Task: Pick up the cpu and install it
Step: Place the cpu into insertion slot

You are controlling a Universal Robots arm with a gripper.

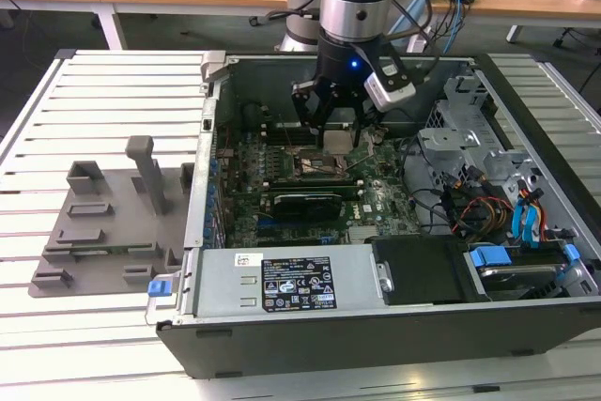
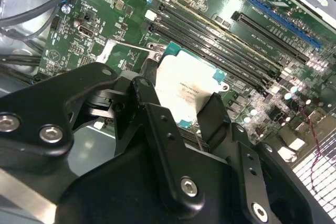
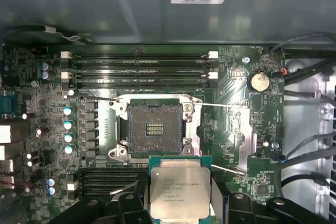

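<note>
cpu [image 3: 180,190] in hand, not seated yet.
Your gripper [image 1: 335,127] is clamped on the chip's two opposite edges, over the motherboard [image 1: 376,202] in the upper middle of the exterior view. The socket [image 3: 156,128] just beside it is empty, so pickup is done and install isn't.

Bright, even room light in the exterior view, computer case [image 1: 376,349] interior dimmer and shadowed, small blue light [image 1: 353,65] glowing at upper centre, pale glare on the cpu [image 3: 179,191] [image 2: 185,94] in both wrist views, soft-edged shadows.
</note>
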